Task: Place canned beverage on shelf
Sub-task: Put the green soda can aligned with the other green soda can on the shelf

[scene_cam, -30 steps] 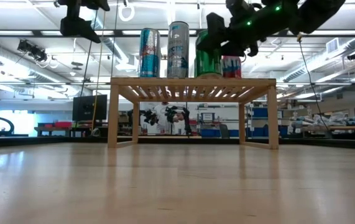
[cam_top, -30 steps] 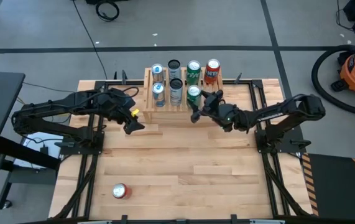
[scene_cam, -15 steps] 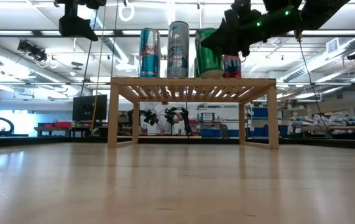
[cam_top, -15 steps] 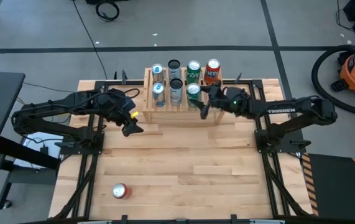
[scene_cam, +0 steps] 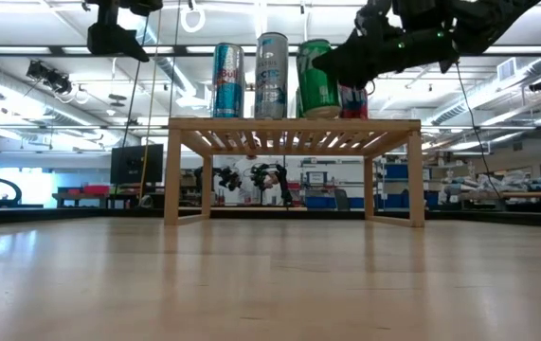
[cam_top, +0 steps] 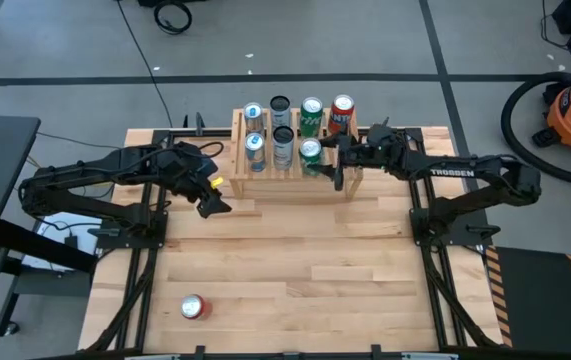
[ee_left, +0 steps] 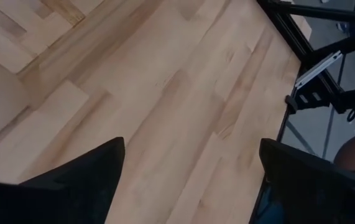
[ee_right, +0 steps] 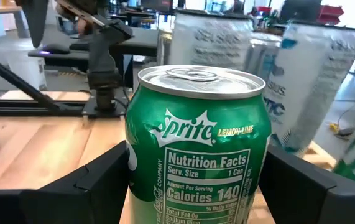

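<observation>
Green Sprite can (ee_right: 196, 143) at shelf (cam_top: 350, 172) front row; right hand (cam_top: 337, 160) closed around it, still holding. Setting down and release required next. Left hand (cam_top: 212, 200) idle, spread, above tabletop (cam_top: 295, 250).

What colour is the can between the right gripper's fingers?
Green, a Sprite can; clearest in the right wrist view.

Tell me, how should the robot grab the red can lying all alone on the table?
The red can seems to stand upright on the bare table, with nothing close to it. A tool should probably come straight down from above and pinch the middle of its round body, fingers across the curved sides, so it cannot tip over. The left tool is nearer.
</observation>
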`<state>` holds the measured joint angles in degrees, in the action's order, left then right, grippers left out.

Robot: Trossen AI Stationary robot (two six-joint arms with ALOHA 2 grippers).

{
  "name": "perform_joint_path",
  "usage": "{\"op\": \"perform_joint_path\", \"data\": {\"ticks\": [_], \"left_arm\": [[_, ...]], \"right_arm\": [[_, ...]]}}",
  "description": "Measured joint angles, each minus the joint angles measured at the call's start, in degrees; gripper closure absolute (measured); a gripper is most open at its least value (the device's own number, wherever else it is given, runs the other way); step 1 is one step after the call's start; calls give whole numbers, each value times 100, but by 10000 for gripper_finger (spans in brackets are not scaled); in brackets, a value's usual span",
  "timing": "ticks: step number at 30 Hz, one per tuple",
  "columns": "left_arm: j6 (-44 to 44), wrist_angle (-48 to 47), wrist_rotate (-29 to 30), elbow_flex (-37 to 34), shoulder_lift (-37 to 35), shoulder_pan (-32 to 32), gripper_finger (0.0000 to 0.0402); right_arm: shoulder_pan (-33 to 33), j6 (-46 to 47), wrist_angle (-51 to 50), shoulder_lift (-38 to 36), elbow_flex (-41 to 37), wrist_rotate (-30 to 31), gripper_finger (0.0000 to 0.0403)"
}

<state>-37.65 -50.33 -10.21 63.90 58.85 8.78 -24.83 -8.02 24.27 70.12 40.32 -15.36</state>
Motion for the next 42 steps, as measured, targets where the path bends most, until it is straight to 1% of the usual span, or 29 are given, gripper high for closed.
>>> {"op": "perform_joint_path", "data": {"ticks": [4, 9, 14, 20, 24, 28, 32, 42], "left_arm": [[-126, 26, -1, 0, 0, 0, 28], [-219, 186, 1, 0, 0, 0, 28], [-237, 467, 1, 0, 0, 0, 28], [-265, 892, 1, 0, 0, 0, 28], [-267, 1023, 1, 2, 0, 0, 28], [-267, 1034, 3, 0, 0, 0, 28], [-267, 1036, 6, 0, 0, 0, 28], [-281, 1036, 154, 0, 0, 2, 28]], "right_arm": [[-205, -70, -157, -1, 0, -326, 98], [-414, -269, -32, -1, 2, -602, 98], [-653, -510, 152, -1, 4, -1212, 98], [-991, -509, 174, 76, 9, -1882, 98], [-1116, -506, 185, 207, 9, -1966, 98], [-1177, -431, 383, 294, 9, -2259, 98], [-1188, -357, 571, 287, 11, -2391, 98], [-1111, -244, 618, 289, 11, -2380, 98]]}}
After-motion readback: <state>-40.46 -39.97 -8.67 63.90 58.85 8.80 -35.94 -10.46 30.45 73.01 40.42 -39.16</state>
